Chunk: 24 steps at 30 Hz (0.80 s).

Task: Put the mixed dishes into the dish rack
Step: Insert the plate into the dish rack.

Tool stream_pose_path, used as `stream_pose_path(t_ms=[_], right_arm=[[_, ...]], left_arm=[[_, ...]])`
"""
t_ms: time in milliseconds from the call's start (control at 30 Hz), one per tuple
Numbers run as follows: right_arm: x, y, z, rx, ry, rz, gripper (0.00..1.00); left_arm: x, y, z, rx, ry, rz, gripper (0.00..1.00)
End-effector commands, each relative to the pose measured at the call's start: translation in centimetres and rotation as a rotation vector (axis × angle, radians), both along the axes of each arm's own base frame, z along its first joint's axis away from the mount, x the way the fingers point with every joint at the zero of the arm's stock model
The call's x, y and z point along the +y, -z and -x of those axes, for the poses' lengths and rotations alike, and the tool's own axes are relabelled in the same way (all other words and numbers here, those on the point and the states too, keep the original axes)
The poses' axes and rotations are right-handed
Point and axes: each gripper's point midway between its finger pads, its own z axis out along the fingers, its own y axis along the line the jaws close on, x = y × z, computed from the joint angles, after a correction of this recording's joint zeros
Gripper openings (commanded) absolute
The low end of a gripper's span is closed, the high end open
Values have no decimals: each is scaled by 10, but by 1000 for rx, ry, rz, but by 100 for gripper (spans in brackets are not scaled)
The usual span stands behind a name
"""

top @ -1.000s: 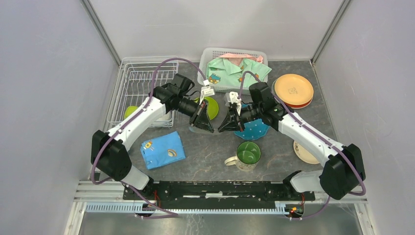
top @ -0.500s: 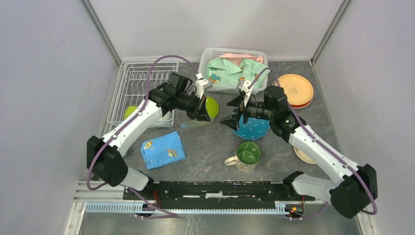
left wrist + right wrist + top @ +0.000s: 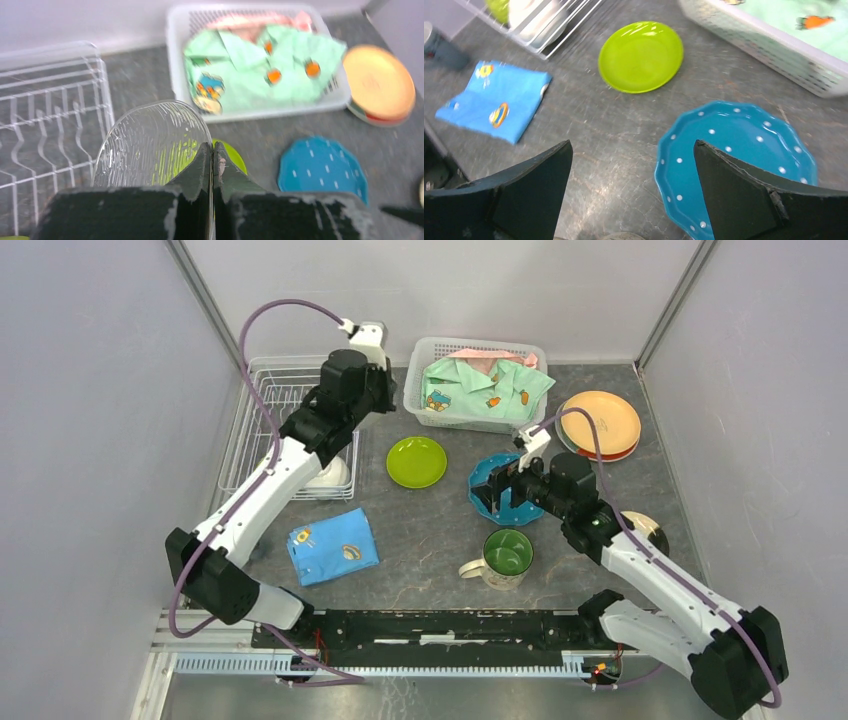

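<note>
Left hand: the left gripper (image 3: 212, 152) is clenched on the rim of a clear ribbed plate (image 3: 145, 145), held up on edge above the table's far-left part, beside the dish rack (image 3: 275, 405).
Right hand: the right gripper (image 3: 633, 145) is spread wide and grasps nothing. It hovers over the left rim of the blue dotted plate (image 3: 744, 150).
Clear plate, handling: probably light, stiff, slick and brittle. The thin rim is the only hold, so it may pivot between the fingers. It should be lowered gently between the tines.
Blue dotted plate, handling: it lies flat near the middle of the table (image 3: 430, 530). It is likely heavier and glazed, so a pinch across the scalloped rim looks best.
Dish rack, contents: a white bowl (image 3: 332, 475) and a green dish (image 3: 499, 7) sit at its near end.
Basket (image 3: 445, 348), contents: green clothing, at the far edge.
Mug (image 3: 505, 555): upright toward the near edge, nothing visible inside.
Other plates: the lime plate (image 3: 417, 461) lies flat left of the blue one, and the orange plate (image 3: 600, 423) is stacked by the far-right corner.
</note>
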Motion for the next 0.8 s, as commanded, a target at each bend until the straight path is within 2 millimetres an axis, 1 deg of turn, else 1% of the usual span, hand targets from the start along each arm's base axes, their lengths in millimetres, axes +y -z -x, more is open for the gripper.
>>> stream_pose_path(t_ms=[0,33,133,167,233,300,400,500,567,600,700,767], right_arm=[[-40,-33,-27,-43,346,-122,98],[-46,-30,-28,-35,379,-120,98],[-50,-27,-26,-43,370,-50,98],[-54,-19,-23,-20,376,-22,98],[-57,-10,-22,-9,393,-9,98],[-61,-3,-23,5,411,7,98],[-65,6,-23,47,442,34,98],[-60,11,-21,75,410,50,98],[-59,12,-19,96,408,54,98],[-61,12,-19,100,416,52,98],[-74,16,-22,124,517,52,98],[-78,18,-24,137,549,66,98]], left_arm=[[42,-65,-44,-207,-287,109,2],[47,-64,-52,-196,-297,130,2],[66,-56,-76,-145,-321,232,2],[78,-53,-84,-135,-344,263,2],[98,-47,-96,-125,-401,311,2],[112,-41,-107,-134,-434,327,2],[127,-34,-121,-156,-465,333,2],[132,-24,-134,-138,-452,381,2],[133,-22,-143,-141,-444,428,2],[134,-20,-146,-140,-438,445,2],[137,-7,-154,-115,-434,521,2],[136,-4,-158,-104,-387,560,2]])
